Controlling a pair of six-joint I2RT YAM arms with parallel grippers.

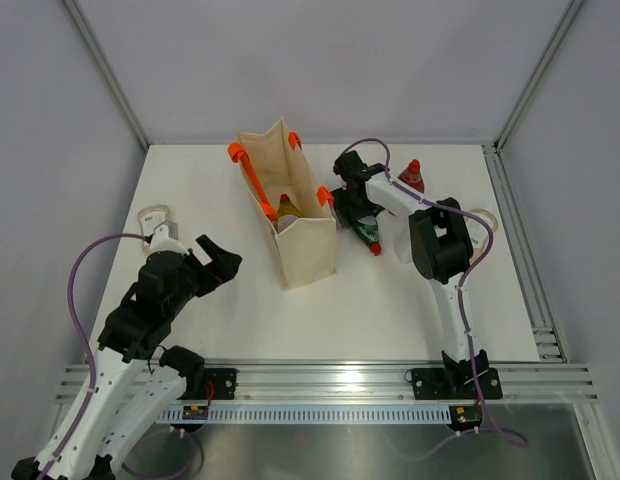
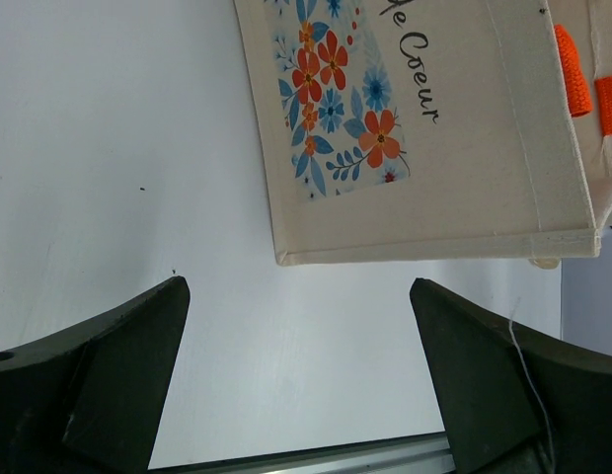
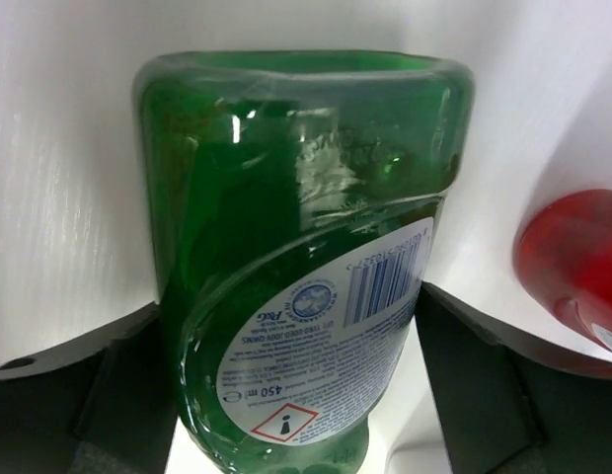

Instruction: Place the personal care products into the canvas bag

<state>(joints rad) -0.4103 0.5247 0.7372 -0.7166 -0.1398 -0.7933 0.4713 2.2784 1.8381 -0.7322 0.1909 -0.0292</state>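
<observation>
Looks like the grabbing step: my right end effector (image 3: pixel 286 331) is spread open astride the dark green bottle (image 3: pixel 286 188) lying on the bench (image 1: pixel 410 300) just beside the canvas bag (image 1: pixel 310 250), so next I'd squeeze and lift it over the rim.

one bag (image 1: pixel 308 248), three bottles (image 1: pixel 366 229) (image 1: pixel 412 177) (image 1: pixel 287 209), two claws (image 1: pixel 221 256) (image 1: pixel 357 211)

Both arms (image 1: pixel 140 330) (image 1: pixel 452 300): white links, blk joints, purple cables (image 1: pixel 83 300).
</observation>
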